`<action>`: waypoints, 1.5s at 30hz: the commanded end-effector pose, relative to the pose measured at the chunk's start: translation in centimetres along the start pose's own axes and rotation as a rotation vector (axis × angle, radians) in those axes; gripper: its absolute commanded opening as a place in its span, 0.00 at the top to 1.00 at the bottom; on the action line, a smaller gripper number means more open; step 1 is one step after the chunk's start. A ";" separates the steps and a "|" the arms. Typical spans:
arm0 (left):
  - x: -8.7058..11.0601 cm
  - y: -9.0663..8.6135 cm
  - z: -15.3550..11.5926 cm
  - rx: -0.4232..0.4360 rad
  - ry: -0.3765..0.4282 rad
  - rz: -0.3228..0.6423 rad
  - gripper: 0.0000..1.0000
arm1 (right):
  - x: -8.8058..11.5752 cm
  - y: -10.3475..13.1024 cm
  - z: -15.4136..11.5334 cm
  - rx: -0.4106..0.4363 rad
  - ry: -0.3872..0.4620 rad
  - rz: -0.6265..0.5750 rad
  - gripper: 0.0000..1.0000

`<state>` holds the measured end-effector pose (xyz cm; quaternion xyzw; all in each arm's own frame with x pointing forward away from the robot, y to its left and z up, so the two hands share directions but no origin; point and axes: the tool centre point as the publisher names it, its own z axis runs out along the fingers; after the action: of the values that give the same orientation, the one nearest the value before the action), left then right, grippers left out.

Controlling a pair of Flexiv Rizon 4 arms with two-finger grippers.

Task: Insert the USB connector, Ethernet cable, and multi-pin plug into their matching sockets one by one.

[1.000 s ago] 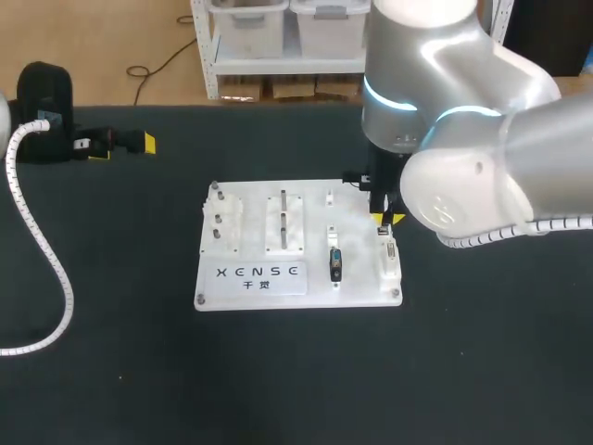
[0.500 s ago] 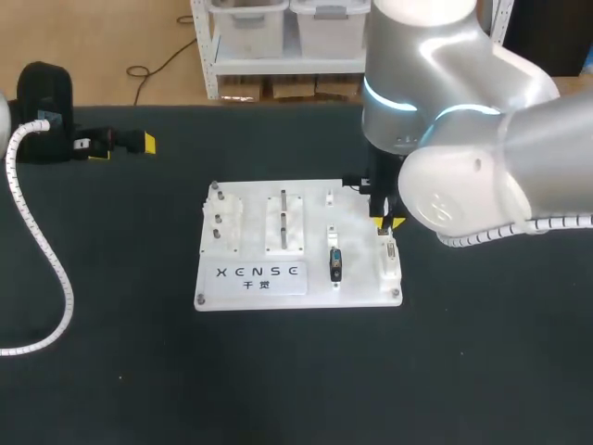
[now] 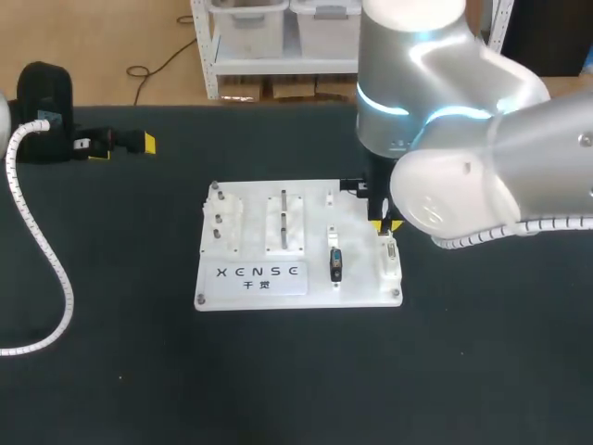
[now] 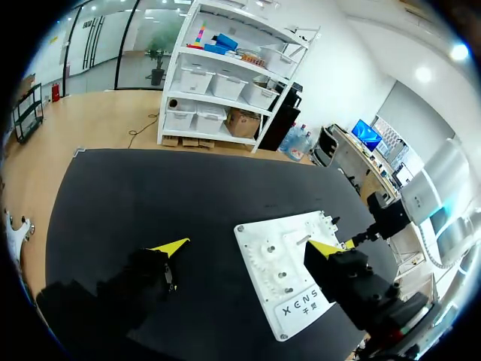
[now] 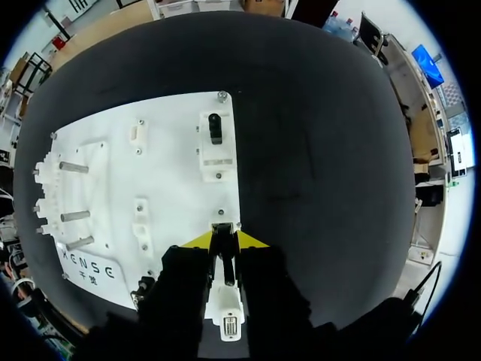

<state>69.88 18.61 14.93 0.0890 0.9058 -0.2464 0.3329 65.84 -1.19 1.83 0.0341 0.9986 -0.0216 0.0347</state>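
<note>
Over the right edge of the board [image 3: 361, 278], close to its far right corner, the right hand [image 3: 387, 222] hangs from my right arm, which comes in over the far right of the surface [image 3: 482, 371]. In the right wrist view the hand is narrow: its two fingers [image 5: 184, 274] press from both sides on a small dark plug [image 5: 223, 256]. The plug sits at the end of a white socket block [image 5: 228, 312], which runs along that same board edge. Dark surface begins just beyond this edge.

Further in, a black connector [image 3: 335, 264] stands in its own white block, well apart from the fingers. A white plate with upright metal pegs stands in the board's middle, and three pegs [image 3: 218, 209] line its left edge.

Dark surface shows broadly on all four sides of the board, widest toward the near edge.

At the far left edge the left hand [image 3: 120, 142] is held raised over the surface, well apart from the board. In the left wrist view its yellow tips stand wide, with nothing between them. A white ribbed hose [image 3: 42, 241] curves down the left side of the surface.
</note>
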 end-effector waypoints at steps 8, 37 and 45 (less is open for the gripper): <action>-0.1 -0.1 0.0 -0.007 0.006 -0.001 0.00 | -0.2 -0.7 2.3 0.047 0.012 0.012 1.00; -0.1 -0.1 0.0 -0.007 0.006 -0.001 0.00 | 4.1 5.6 -2.1 -0.004 -0.019 -0.069 0.00; -0.1 -0.1 0.0 -0.007 0.006 -0.001 0.00 | 4.8 6.2 -1.8 -0.003 -0.006 -0.084 0.00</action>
<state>69.88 18.61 14.93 0.0890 0.9058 -0.2464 0.3329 61.49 5.32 3.02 -0.0084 0.9991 -0.0208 0.0370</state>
